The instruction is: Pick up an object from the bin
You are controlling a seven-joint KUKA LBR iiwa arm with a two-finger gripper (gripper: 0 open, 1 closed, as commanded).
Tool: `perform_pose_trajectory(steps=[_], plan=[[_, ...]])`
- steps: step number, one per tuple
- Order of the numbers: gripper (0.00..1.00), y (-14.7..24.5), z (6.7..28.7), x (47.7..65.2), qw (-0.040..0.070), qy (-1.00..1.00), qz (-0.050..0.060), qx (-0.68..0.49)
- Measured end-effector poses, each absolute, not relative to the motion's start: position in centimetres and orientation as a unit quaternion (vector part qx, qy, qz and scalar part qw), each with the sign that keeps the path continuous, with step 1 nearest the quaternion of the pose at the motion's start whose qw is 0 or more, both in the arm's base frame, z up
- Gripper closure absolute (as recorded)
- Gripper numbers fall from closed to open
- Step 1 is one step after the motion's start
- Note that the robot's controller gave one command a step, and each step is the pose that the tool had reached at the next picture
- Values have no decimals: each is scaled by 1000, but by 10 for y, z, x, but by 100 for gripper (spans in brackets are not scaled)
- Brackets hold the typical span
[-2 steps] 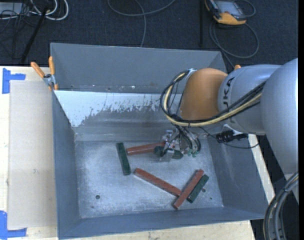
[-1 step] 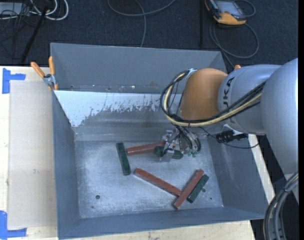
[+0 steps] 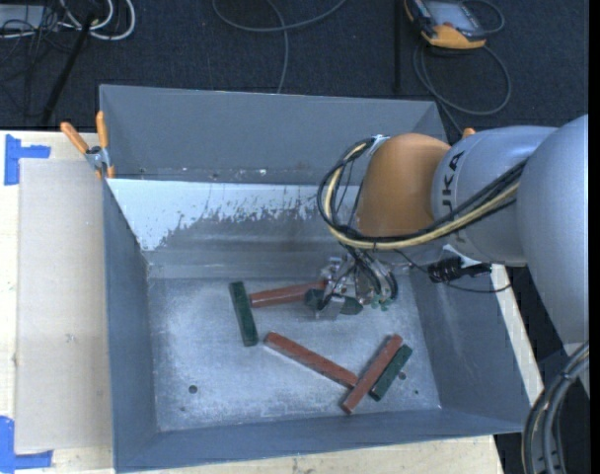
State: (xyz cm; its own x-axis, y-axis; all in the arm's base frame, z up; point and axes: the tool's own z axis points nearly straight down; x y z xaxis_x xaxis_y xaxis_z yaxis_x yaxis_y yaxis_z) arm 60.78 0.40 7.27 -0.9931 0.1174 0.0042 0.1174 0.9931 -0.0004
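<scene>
My gripper (image 3: 332, 296) is low over the bin floor, near the back and right of centre. Its tips are at the right end of a brush with a reddish-brown handle (image 3: 277, 295) and a dark green head (image 3: 244, 314); that handle runs left from the tips. Whether the handle sits between the fingers I cannot make out. A second reddish-brown stick (image 3: 308, 358) lies diagonally in front of the gripper. At the front right lies a third brush (image 3: 377, 371), red-brown and dark green side by side.
The orange-covered wrist and its cables hang over the bin's right back part. The bin's sloping walls close in on all sides, and the far left of the floor holds only a small dark speck.
</scene>
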Motion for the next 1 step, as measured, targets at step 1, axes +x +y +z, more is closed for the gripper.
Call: perform_pose_trajectory(steps=[1], plan=[[100,4,88,607,3,-998,0,-59]])
